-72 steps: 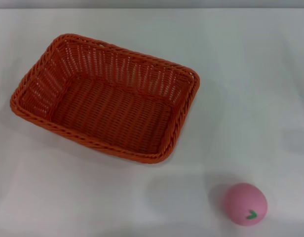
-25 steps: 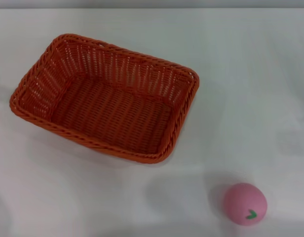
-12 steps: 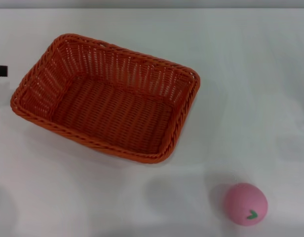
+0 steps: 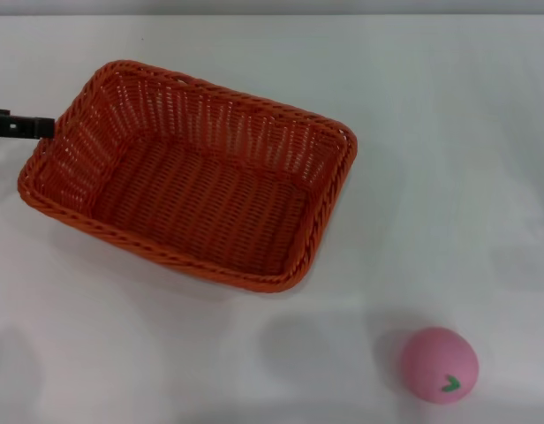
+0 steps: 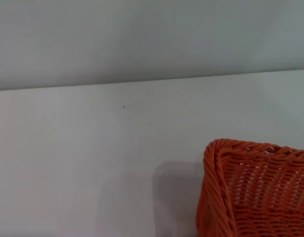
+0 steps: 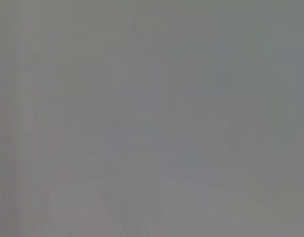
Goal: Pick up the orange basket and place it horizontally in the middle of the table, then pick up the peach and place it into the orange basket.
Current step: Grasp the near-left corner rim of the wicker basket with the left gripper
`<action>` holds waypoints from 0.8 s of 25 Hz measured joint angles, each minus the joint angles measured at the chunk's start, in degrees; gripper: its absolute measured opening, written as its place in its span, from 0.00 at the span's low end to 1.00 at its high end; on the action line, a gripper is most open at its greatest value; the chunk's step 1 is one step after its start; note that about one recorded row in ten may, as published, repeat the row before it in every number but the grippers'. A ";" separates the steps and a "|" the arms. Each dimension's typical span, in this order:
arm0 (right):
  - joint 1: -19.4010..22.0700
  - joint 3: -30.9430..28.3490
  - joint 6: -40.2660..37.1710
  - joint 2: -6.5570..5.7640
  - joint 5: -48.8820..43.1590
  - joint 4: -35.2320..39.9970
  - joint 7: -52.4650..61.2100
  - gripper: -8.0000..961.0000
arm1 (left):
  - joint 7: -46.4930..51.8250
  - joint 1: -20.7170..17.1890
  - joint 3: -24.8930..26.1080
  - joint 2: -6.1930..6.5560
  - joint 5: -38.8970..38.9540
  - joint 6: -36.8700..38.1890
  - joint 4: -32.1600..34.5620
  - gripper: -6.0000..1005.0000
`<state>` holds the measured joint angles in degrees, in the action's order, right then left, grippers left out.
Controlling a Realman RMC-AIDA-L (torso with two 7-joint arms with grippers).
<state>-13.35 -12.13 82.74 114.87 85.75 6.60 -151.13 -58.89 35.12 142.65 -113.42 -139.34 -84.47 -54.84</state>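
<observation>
The orange basket (image 4: 201, 199) sits empty and skewed on the left half of the white table (image 4: 449, 132), its long side running from upper left to lower right. The left wrist view catches one corner of the orange basket (image 5: 255, 187) on the table (image 5: 93, 163). A black tip of my left gripper (image 4: 41, 126) reaches in from the left edge, just beside the basket's left rim near its far corner. The pink peach (image 4: 438, 365) with a green leaf mark rests near the front right, well apart from the basket. My right gripper is out of view.
The table's far edge meets a grey wall (image 5: 142, 39) behind the basket. The right wrist view is a plain grey blur. Bare tabletop lies between basket and peach and across the right side.
My left gripper has come in from the left edge and moved right, up to the basket's left rim. Basket and peach have stayed in place.
</observation>
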 joint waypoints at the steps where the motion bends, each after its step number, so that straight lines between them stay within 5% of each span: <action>1: 0.02 0.00 0.00 0.00 -0.03 -0.23 -0.03 0.91 | 0.00 0.15 0.00 -0.08 0.00 0.11 0.40 0.87; 20: 0.29 0.00 -0.44 0.00 -0.05 -1.51 -0.64 0.90 | -0.71 3.55 -3.62 -1.06 -0.38 7.18 9.00 0.87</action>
<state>-13.06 -12.13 82.30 114.87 85.69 5.10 -151.77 -59.60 38.67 139.03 -114.48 -139.72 -77.29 -45.84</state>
